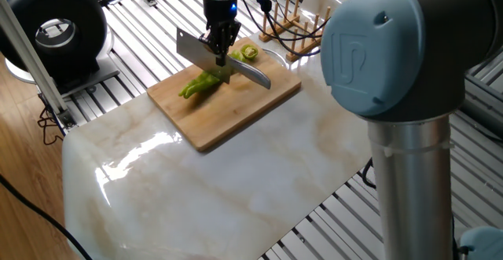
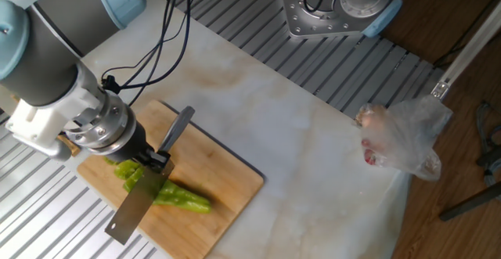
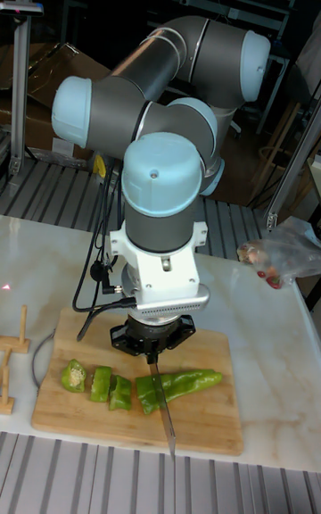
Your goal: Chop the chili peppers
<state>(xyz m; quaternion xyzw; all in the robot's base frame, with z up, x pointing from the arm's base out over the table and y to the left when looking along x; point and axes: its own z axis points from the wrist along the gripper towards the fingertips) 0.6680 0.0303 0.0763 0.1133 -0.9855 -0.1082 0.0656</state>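
Observation:
A long wrinkled light-green chili pepper (image 3: 183,384) lies on the wooden cutting board (image 3: 209,429), with three cut chunks (image 3: 96,382) to its left. The pepper also shows in the fixed views (image 1: 198,85) (image 2: 184,200), one cut piece (image 1: 249,53) lying apart. My gripper (image 1: 219,45) (image 2: 147,165) (image 3: 150,355) is shut on the handle of a knife (image 1: 200,56) (image 2: 137,208). The blade (image 3: 166,416) stands edge-down across the pepper's cut end.
A wooden rack (image 1: 292,26) stands just behind the board. A clear plastic bag (image 2: 403,138) with reddish contents lies at the marble slab's (image 1: 228,181) edge. A black round device (image 1: 55,32) sits to the left, and cables (image 2: 168,44) trail from the wrist.

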